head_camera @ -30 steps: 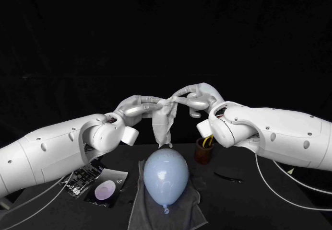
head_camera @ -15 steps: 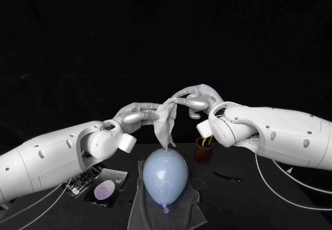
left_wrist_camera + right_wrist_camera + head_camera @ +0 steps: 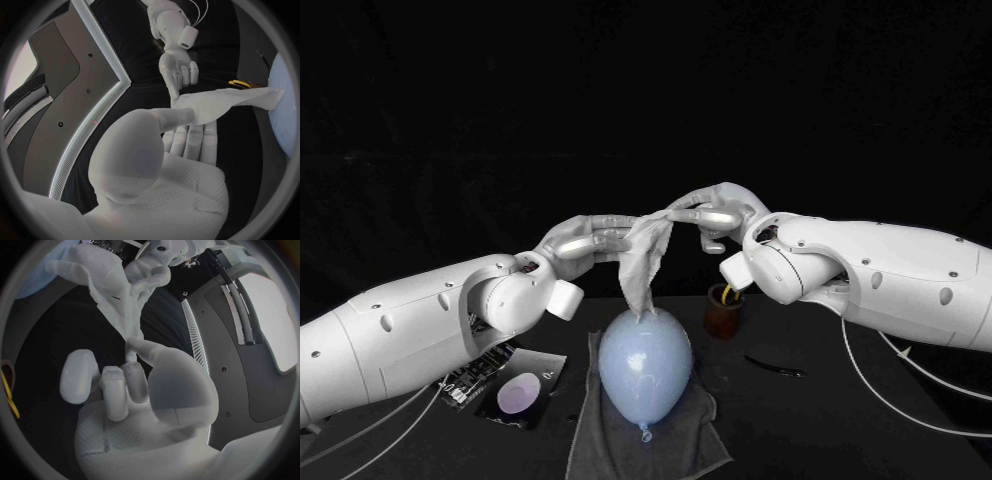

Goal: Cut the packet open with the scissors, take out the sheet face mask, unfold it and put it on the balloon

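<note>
Edges and room: the balloon (image 3: 646,365) is lying lengthwise on a grey cloth (image 3: 678,448) at the near middle of the tabletop (image 3: 848,425). The packet (image 3: 516,395) is lying flat just beside the cloth's left edge. A brown cup (image 3: 723,318) is standing close to the balloon's far right side, with the yellow-handled scissors (image 3: 733,293) in it. Bare tabletop is showing to the right of the cloth. Both arms are reaching in above the balloon.

Change: one second ago the two hands were nearly touching and the sheet face mask (image 3: 643,262) was hanging as a narrow bundle. The left hand (image 3: 593,240) is now sitting lower and further left, and the mask's top edge is stretching wider.

Mask and fingers: the right hand (image 3: 714,208) is pinching the mask's upper corner between thumb and fingers (image 3: 692,213). The left hand's fingers (image 3: 615,238) are clamping the opposite upper edge. The mask is draping down between them, still crumpled, its lower tip touching or just above the balloon's far end.
</note>
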You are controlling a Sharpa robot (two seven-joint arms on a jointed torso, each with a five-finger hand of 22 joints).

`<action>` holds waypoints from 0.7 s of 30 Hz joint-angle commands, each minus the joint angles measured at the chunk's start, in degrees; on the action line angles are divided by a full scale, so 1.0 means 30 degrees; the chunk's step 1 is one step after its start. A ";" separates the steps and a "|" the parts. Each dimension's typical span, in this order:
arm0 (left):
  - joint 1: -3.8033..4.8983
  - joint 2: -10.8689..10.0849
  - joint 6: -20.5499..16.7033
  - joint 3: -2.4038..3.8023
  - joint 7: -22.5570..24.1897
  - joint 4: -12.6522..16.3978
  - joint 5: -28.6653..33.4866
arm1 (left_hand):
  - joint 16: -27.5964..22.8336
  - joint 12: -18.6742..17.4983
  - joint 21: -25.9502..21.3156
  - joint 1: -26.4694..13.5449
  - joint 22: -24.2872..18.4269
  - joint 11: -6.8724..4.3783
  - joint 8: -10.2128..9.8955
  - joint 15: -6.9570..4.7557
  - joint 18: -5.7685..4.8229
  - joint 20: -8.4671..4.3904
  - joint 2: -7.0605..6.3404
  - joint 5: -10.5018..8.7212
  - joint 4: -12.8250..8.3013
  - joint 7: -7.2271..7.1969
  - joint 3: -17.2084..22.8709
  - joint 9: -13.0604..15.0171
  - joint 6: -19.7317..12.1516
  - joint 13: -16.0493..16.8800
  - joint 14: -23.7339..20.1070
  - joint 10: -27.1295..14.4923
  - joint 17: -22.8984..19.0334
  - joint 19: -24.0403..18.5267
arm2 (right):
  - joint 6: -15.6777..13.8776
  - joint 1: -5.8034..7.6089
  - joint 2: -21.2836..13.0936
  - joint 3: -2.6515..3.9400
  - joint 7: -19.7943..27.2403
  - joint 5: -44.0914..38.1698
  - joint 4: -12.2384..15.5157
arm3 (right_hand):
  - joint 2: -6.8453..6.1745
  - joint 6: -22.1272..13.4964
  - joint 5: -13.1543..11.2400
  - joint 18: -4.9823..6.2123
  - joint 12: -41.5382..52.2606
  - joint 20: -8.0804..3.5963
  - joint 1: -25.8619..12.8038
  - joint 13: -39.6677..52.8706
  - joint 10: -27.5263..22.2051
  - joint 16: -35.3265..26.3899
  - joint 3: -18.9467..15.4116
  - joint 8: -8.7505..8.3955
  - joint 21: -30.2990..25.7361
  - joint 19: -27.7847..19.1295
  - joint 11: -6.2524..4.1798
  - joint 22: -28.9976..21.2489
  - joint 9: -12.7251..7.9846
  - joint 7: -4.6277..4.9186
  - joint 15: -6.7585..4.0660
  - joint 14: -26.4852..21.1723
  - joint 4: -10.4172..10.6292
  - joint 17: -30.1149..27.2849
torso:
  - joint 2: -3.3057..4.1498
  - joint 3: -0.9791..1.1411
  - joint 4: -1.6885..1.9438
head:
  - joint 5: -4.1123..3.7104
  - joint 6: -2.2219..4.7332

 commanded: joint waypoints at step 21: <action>-0.0033 -0.0167 0.2239 0.0009 -0.0351 0.0268 0.0126 | 0.5003 -0.0179 -0.0893 -0.0918 -0.0989 -0.0664 -0.1192 -0.0413 0.0367 0.0560 -0.0596 0.0057 -0.0536 -0.0548 0.3672 -0.0637 -0.3605 -0.0169 -0.1714 -0.5966 0.1584 0.0220 | 0.2443 -0.0134 -0.0186 -0.0112 -0.2736 -0.1436 -0.0111 | -0.1046 0.0623 0.1270 0.0056 0.0268 -0.0147 -0.4793 0.2902 0.0563 0.0076 -0.1735 0.0741 0.0043 0.0012 -0.0142 0.3030 -0.0420 -0.0166 -0.0281 0.2010 0.3144 0.5018 | -0.0003 0.0003 -0.0003 | -0.0028 -0.0026</action>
